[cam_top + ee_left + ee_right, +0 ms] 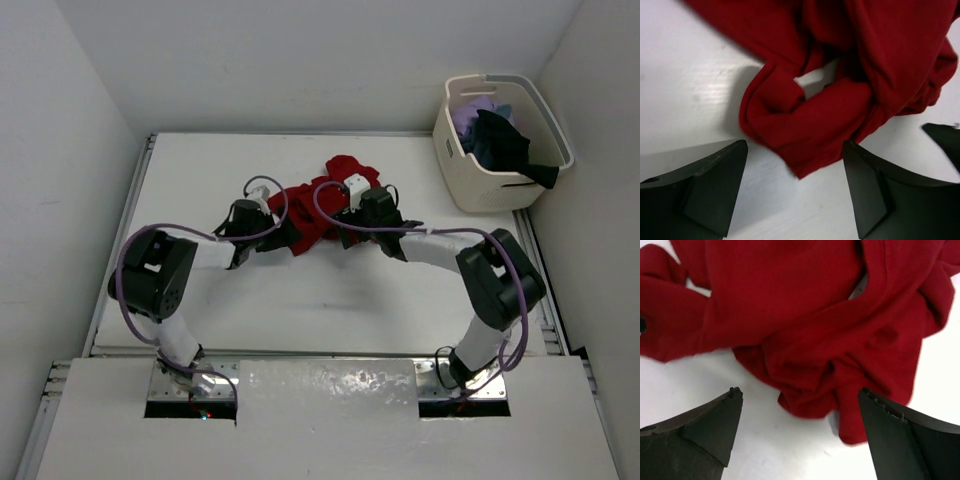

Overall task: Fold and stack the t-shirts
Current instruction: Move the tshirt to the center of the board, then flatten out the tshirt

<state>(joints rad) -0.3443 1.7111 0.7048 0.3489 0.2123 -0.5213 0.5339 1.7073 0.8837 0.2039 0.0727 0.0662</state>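
Red and limp, the t-shirt [790, 315] lay crumpled on the surface [680, 75] just ahead of my left end effector [795, 145] and my right end effector [799, 390], both spread and empty; I judged it light, soft and floppy, best pinched at its nearest hem edge.

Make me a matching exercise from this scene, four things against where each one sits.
Things:
1. red shirt
2. basket
3. dark shirt
4. lavender shirt

Places:
A. hangs over the basket's rim
B. crumpled on the table
C. stands at the far right corner
D. inside the basket, partly covered

Pairs: 1-B, 2-C, 3-A, 4-D
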